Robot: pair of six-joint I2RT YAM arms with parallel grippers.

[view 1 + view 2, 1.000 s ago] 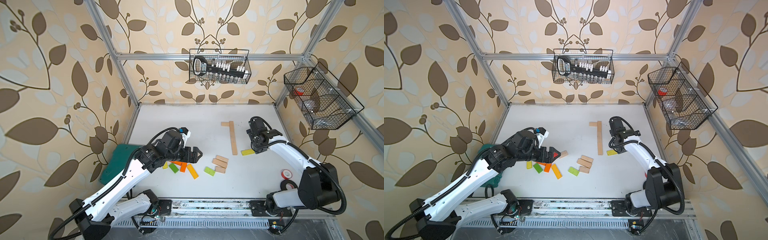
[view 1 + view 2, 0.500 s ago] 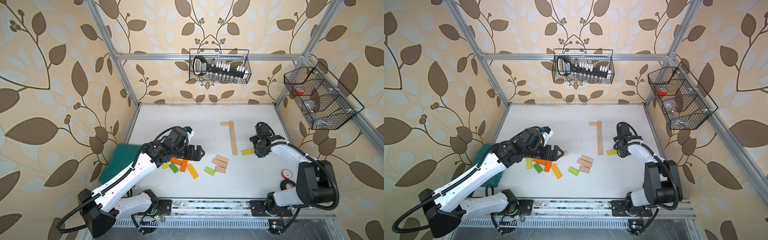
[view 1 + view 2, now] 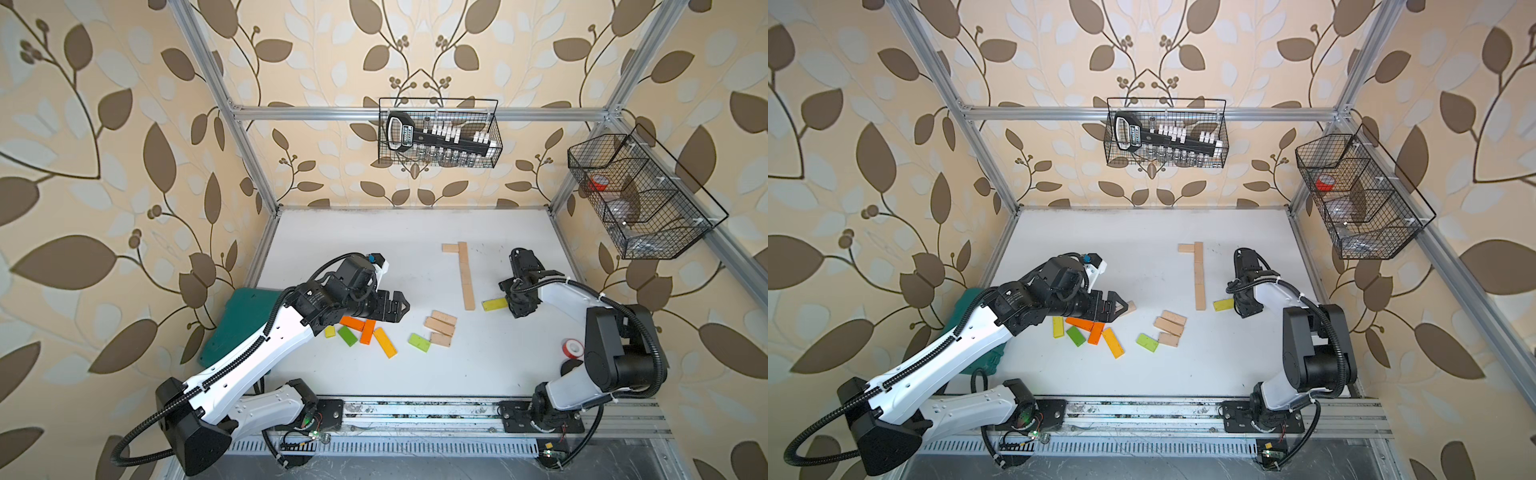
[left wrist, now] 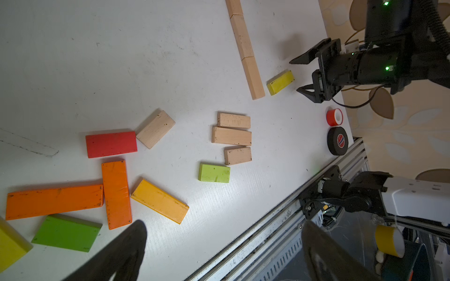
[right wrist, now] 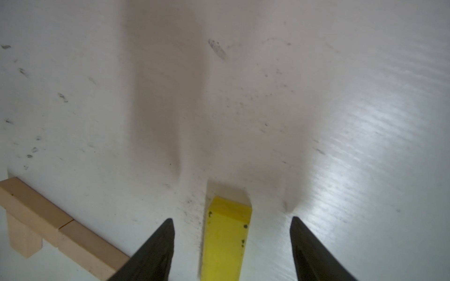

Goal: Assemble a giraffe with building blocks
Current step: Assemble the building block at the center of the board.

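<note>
Reaching in from the right, the right arm folds low over the white tabletop (image 3: 374, 249). Its right claw (image 5: 231, 218) is partly spread, and the 2 black fingers (image 5: 160, 243) straddle the small yellow-painted wooden block (image 5: 226, 243) with a gap on each side, neither touching it. That block lies flat just right of the near end of the long line of pale wooden planks (image 3: 465, 276). The left arm stretches rightward, left claw (image 3: 402, 307) wide and empty, over the far edge of the scattered red, orange and green planks (image 4: 114, 192).
</note>
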